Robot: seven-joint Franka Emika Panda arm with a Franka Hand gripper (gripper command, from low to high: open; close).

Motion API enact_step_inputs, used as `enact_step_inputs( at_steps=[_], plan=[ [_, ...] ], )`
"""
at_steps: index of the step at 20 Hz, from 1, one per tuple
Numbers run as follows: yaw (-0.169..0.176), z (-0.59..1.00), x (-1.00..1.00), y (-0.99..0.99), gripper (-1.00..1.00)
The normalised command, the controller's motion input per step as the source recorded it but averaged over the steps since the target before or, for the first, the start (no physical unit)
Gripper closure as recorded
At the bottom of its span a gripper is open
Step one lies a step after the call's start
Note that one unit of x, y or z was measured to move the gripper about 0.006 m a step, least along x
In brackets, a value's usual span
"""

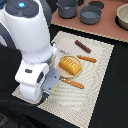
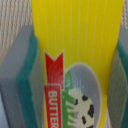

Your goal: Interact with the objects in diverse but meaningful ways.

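Note:
In the wrist view a yellow rectangular block (image 2: pixel 80 35) with a red "BUTTER" label and a cow picture fills the frame. My gripper (image 2: pixel 75 65) is shut on it, with a grey-green pad (image 2: pixel 20 75) pressed against each long side. In the exterior view my gripper (image 1: pixel 50 84) is low over the woven mat's near left part, and the hand hides the block. The orange-brown scored bread loaf (image 1: pixel 70 65) lies just beside it on the exterior view's right. The dark brown sausage (image 1: pixel 83 46) lies farther back. The light blue carton is out of view.
Two pieces of cutlery with orange handles lie on the beige mat (image 1: pixel 100 95), one (image 1: pixel 86 58) behind the loaf and one (image 1: pixel 72 83) in front of it. Grey pots (image 1: pixel 67 8) (image 1: pixel 90 14) and a beige bowl (image 1: pixel 122 17) stand on the brown surface at the back.

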Motion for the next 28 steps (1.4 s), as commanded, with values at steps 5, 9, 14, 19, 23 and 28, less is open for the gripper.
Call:
enact_step_inputs(
  at_steps=[5,9,14,19,23,28],
  plan=[
    [-0.025,1.0,0.5,-0.13,-1.0],
    [-0.014,1.0,0.53,0.0,-1.0],
    [0.001,0.96,0.38,0.49,-1.0],
    [0.003,0.6,0.24,0.92,-1.0],
    [0.0,0.44,0.18,0.98,-1.0],
    [0.0,0.27,0.18,0.97,-1.0]
  ],
)
